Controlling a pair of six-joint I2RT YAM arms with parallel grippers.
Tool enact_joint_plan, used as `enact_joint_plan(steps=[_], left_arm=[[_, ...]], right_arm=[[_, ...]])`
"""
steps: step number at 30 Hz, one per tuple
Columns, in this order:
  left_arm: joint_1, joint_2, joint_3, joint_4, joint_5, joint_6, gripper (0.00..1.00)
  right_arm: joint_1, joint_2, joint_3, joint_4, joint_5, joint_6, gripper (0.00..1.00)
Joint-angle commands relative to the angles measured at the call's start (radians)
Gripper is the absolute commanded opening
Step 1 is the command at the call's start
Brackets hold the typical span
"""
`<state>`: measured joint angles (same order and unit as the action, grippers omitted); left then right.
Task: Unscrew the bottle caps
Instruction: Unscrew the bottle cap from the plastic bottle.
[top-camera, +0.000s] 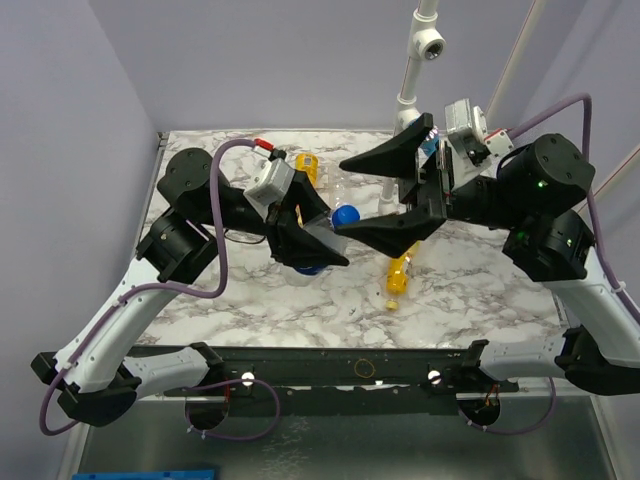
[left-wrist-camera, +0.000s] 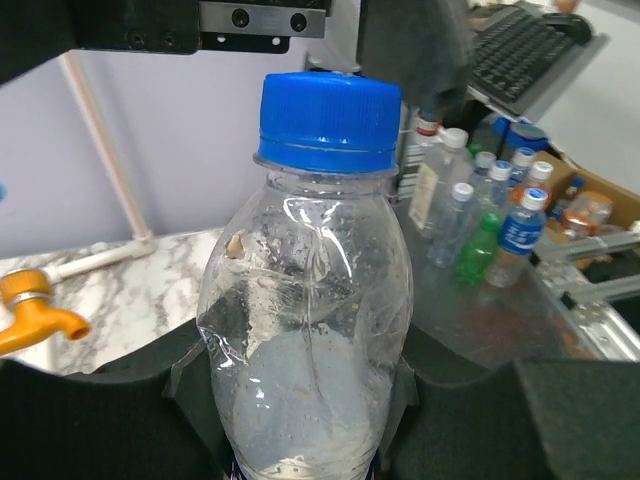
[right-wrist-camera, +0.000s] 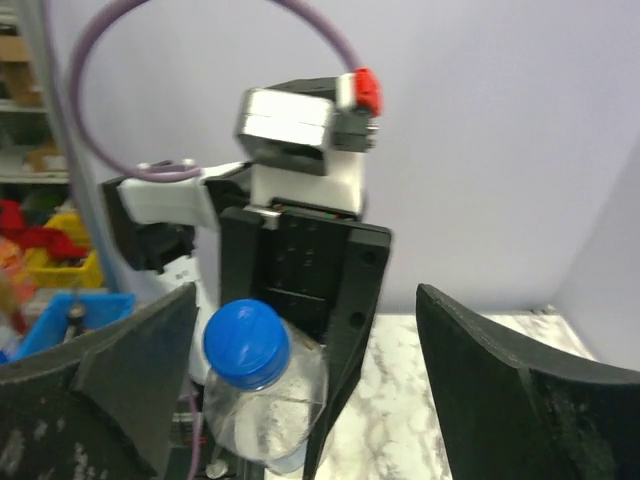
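My left gripper (top-camera: 305, 240) is shut on the body of a clear bottle with a blue label (top-camera: 312, 266) and holds it above the table. Its blue cap (top-camera: 345, 214) is on the neck. In the left wrist view the bottle (left-wrist-camera: 305, 330) fills the frame, cap (left-wrist-camera: 328, 120) on top. My right gripper (top-camera: 340, 195) is open, one finger on each side of the blue cap, not touching it. In the right wrist view the cap (right-wrist-camera: 245, 342) sits near the left finger (right-wrist-camera: 130, 370). A yellow-filled bottle (top-camera: 400, 272) lies on the table, its yellow cap (top-camera: 392, 302) on.
A second yellow bottle (top-camera: 307, 165) and a plain clear bottle (top-camera: 345, 186) lie at the back of the marble table (top-camera: 470, 300). A white camera pole (top-camera: 415, 70) rises at the back right. Several spare bottles (left-wrist-camera: 480, 220) stand off the table.
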<state>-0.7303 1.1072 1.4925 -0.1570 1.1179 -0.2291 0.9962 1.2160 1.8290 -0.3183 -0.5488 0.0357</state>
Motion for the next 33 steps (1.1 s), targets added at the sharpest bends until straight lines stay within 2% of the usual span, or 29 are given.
enact_joint_plan(steps=[1,3,6,8,12,17,21,29,33], left_arm=[[-0.002,-0.021,-0.032,-0.054,-0.186,0.167,0.0],[-0.003,-0.033,-0.053,-0.072,-0.276,0.279,0.0],[-0.003,-0.062,-0.102,-0.061,-0.427,0.431,0.0],[-0.002,-0.061,-0.115,-0.049,-0.523,0.468,0.0],[-0.003,-0.052,-0.12,-0.028,-0.634,0.486,0.0],[-0.002,-0.054,-0.132,0.014,-0.678,0.469,0.0],[-0.001,-0.058,-0.141,0.034,-0.698,0.458,0.0],[-0.003,-0.049,-0.131,0.041,-0.7,0.4,0.0],[-0.002,-0.036,-0.104,0.045,-0.681,0.316,0.0]], right_arm=[[0.002,0.017,0.018,-0.032,0.267,0.003,0.97],[0.002,0.02,0.012,-0.026,0.309,0.017,1.0],[0.002,0.033,0.02,-0.04,0.389,0.04,0.99],[0.004,0.063,0.055,-0.078,0.443,0.057,0.94],[0.003,0.095,0.084,-0.105,0.517,0.093,0.74],[0.002,0.118,0.085,-0.12,0.597,0.115,0.64],[0.002,0.113,0.066,-0.1,0.618,0.131,0.5],[0.003,0.088,0.034,-0.06,0.581,0.141,0.06],[0.003,0.078,0.024,-0.058,0.526,0.124,0.04]])
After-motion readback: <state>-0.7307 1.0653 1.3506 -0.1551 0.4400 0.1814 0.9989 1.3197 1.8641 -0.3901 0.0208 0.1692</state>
